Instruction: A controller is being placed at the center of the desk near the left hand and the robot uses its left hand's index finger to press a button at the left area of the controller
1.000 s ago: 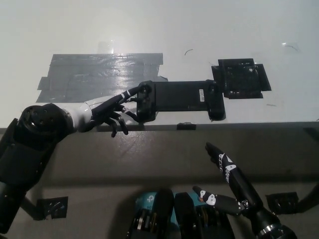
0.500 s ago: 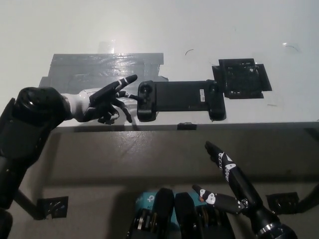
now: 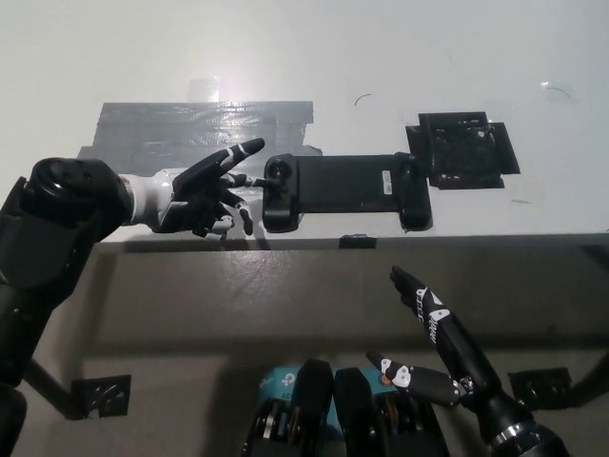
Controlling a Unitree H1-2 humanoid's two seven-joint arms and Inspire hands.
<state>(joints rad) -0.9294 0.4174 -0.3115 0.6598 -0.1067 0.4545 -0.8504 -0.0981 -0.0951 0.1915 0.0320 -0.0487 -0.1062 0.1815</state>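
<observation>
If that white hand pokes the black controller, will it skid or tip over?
The controller lies flat and wide on the desk, so tipping seems unlikely. It looks rigid, probably hard plastic, so it should not bend. Nothing visibly pins it down, and the desk looks smooth, so a sideways nudge from the left hand might slide it. The right hand rests low, away.

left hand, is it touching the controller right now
It looks like it: the left hand hovers just left of the controller, with one finger reaching right up to the controller's left end.
</observation>
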